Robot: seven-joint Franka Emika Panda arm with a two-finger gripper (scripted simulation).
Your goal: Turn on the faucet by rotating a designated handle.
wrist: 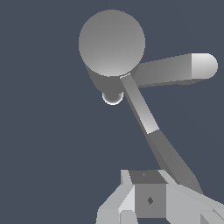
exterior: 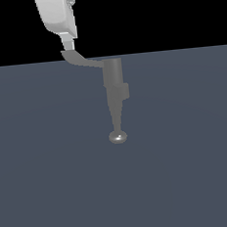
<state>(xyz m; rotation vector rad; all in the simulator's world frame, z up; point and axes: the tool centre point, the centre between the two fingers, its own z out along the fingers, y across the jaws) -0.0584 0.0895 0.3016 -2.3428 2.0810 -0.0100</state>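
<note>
The faucet [exterior: 113, 76] is a dull grey cylinder whose spout narrows downward to a shiny rounded tip [exterior: 118, 137]. Its thin flat handle [exterior: 83, 61] sticks out toward the exterior view's left and ends in a wider paddle. My white gripper [exterior: 68, 45] comes down from above, and its fingertips touch that paddle end. In the wrist view I look down on the faucet's round top [wrist: 111, 43], with the shiny tip [wrist: 113, 97] just past it. The handle [wrist: 141, 111] runs from the body to my gripper [wrist: 148, 197]. The fingers show no gap and hold nothing.
A second, thicker grey bar with a pale rounded end [wrist: 203, 65] projects from the faucet body at an angle to the handle. A flat blue-grey floor [exterior: 189, 167] surrounds the faucet, under a black background.
</note>
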